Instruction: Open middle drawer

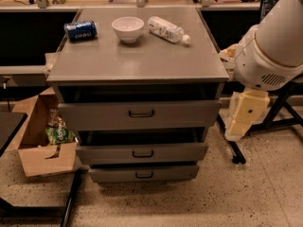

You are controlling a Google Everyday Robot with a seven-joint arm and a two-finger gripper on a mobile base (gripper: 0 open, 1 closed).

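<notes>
Leftmost, a cardboard box (35,143) is set beside the grey cabinet (142,63), on whose top a blue can (80,30), a white bowl (128,28) and a plastic bottle (166,30) are laid. The middle drawer (104,153) is seen in the cabinet's front, between the taller and slimmer drawers. Right of the cabinet, apart from it, the gripper (241,122) is held; it is fully open.

A grey desk (137,60) fills the centre. On its top are a blue can (80,30) at 11 o'clock, a white bowl (128,29) at 12 and a plastic bottle (168,30) lying at 1. The middle drawer (109,153) sits at 6 o'clock. The gripper (239,122) hangs at 3 o'clock, apart from the desk. A cardboard box (38,152) stands at 8 o'clock.
</notes>
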